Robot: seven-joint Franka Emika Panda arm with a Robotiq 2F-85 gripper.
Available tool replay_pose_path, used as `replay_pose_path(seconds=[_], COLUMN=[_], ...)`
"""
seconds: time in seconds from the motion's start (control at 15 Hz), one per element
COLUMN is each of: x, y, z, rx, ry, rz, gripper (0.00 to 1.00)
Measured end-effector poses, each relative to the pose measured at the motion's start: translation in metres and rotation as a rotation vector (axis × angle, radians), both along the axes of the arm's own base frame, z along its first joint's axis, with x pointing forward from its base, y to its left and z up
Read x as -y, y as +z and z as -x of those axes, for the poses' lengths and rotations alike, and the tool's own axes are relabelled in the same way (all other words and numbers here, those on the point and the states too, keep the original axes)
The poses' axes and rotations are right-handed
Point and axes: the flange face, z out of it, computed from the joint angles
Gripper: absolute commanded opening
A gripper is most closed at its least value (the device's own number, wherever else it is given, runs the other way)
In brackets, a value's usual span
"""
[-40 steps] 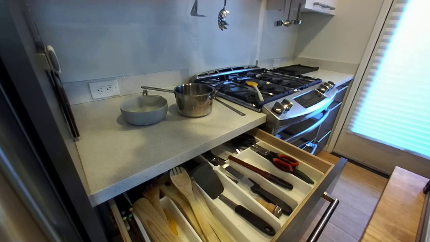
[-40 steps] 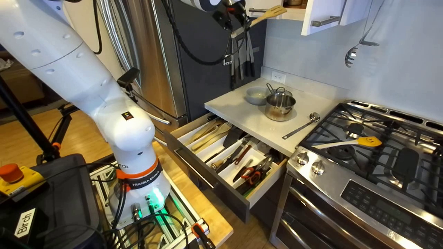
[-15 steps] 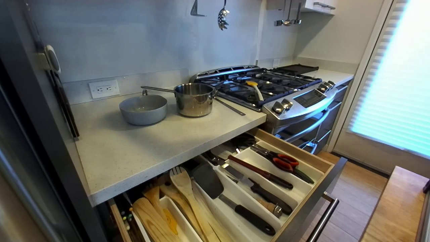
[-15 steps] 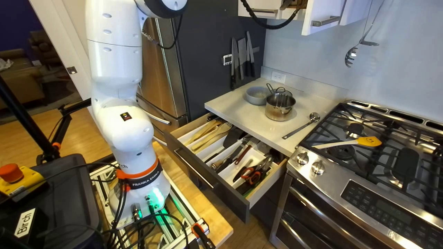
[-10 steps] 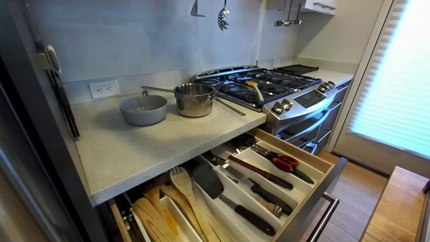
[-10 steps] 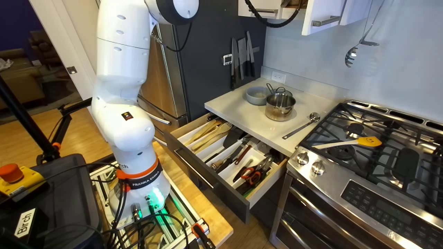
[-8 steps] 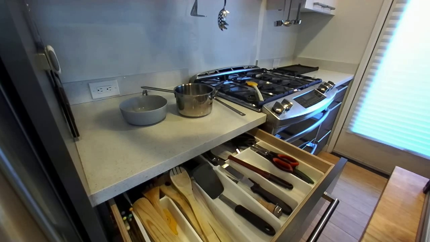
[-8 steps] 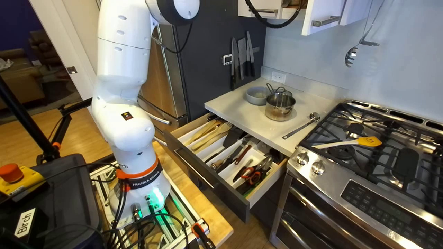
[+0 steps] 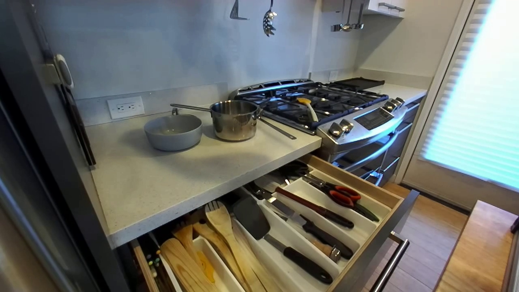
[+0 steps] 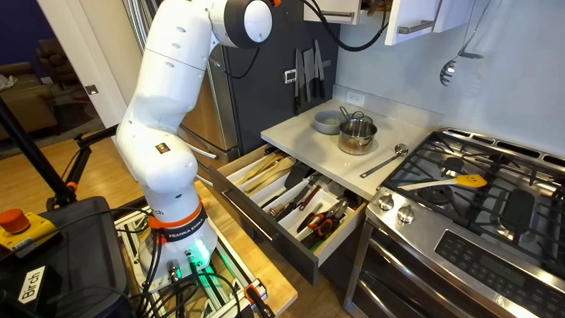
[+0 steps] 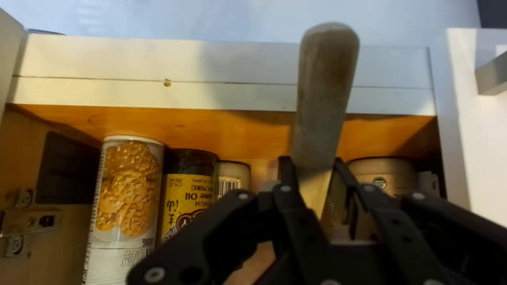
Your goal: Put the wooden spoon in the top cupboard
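Exterior view, pale counter (image 10: 315, 143) beneath cupboard (image 10: 406, 13), stove (image 10: 463, 221)

Kitchen
Food containers (image 11: 184, 190) stand in the cupboard (image 11: 158, 94) facing the hand (image 11: 311, 168); stove (image 10: 423, 234), saucepan (image 10: 357, 140) and utensil drawer (image 10: 289, 247) sit lower.

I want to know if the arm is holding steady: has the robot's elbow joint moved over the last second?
Yes: in an exterior view, the elbow joint has shifted right and slightly down in the picture, toward the mounted knives.

The hand (image 11: 313, 168) grips the wooden spoon (image 11: 325, 91).
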Motion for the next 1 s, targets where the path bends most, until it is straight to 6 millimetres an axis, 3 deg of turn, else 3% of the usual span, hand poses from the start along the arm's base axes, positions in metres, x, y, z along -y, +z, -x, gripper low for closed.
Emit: replay_pose_path(seconds=[0.33,1.0], x=[0.007,0.003], y=[0.002,0.005], z=[-0.02,-0.025], rx=[0.084,-0.019], ry=[-0.048,-0.091], rz=[-0.086,-0.346], gripper=[0.06,0.06])
